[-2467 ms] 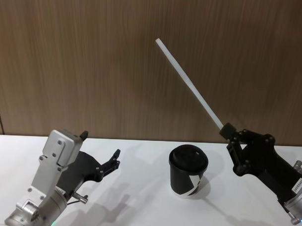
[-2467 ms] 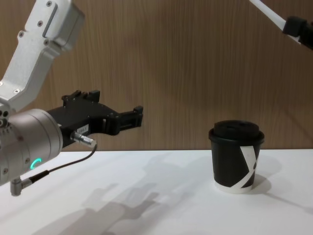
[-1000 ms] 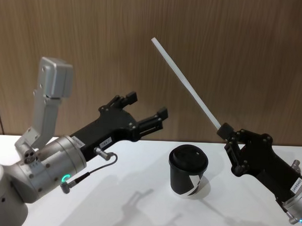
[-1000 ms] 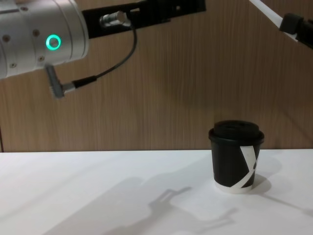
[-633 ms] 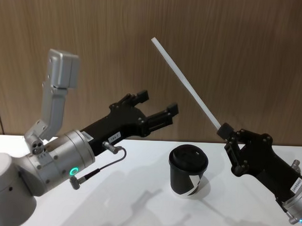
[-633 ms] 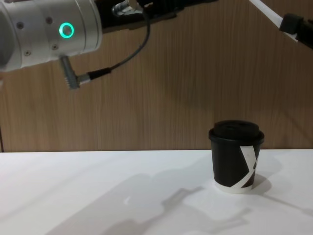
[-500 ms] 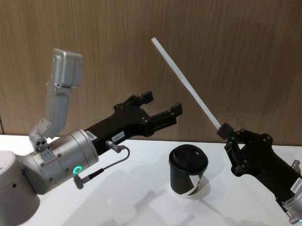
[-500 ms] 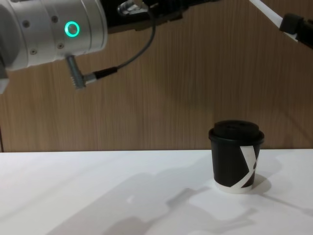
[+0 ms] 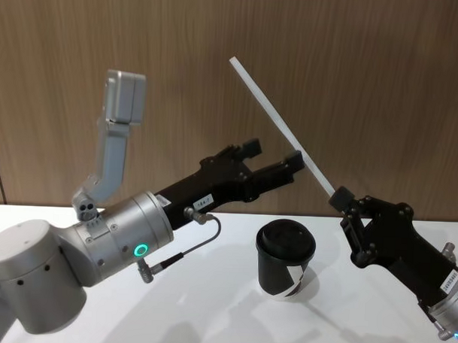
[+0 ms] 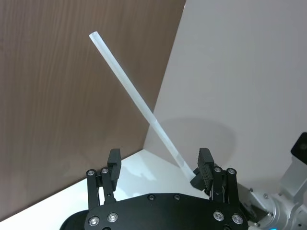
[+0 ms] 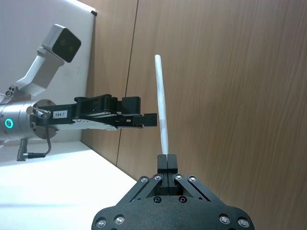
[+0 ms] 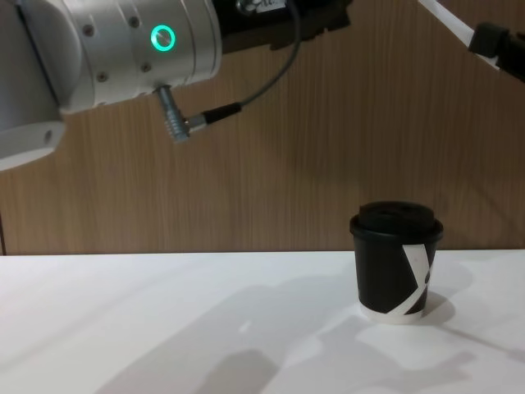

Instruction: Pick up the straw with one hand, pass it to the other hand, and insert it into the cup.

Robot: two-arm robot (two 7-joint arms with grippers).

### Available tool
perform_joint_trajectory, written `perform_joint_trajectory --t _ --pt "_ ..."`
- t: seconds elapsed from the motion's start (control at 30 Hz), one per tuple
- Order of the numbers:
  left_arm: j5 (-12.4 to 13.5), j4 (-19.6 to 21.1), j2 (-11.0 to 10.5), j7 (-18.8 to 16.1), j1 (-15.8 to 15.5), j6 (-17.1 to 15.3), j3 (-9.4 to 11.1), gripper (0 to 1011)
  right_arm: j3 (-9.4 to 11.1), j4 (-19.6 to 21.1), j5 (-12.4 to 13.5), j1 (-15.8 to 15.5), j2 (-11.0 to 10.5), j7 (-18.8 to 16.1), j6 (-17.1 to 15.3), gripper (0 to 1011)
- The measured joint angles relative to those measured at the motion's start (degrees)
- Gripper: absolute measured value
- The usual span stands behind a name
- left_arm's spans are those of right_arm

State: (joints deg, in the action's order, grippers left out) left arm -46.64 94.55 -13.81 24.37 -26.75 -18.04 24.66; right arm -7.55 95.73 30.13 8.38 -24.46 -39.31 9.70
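Brown wood wall (image 9: 383,64) stands behind everything, and the white straw (image 9: 279,124) slants up in front of it. The right gripper (image 9: 339,196) pinches the straw's low end, fingers shut tight on it. The left gripper (image 9: 273,154) is up in the air with its fingers spread wide, tips just beside the straw's middle. From the left wrist view the straw looks to lie between the two fingers (image 10: 114,165), nearer to one than the other, but how deep it sits in the gap is hard to tell.

I think the job now is the pass. To do it well, the left gripper should slide on so the straw is well inside the fingers, then close softly on the middle, well above the right fingers. The right fingers should only let go after that, or the straw may drop.

The cup (image 9: 285,258) stands with its lid on, below the left fingertips and near the right gripper. It sits on a plain white table (image 9: 209,314) with soft shadows.
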Motion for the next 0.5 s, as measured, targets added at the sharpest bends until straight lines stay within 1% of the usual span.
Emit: perform_joint_trajectory --t 0.5 --pt "-3.8 -3.4 2.7 0.2 -1.8 -0.7 0.2 1003 0.0 0.0 0.0 0.0 0.0 0.0 0.0 2"
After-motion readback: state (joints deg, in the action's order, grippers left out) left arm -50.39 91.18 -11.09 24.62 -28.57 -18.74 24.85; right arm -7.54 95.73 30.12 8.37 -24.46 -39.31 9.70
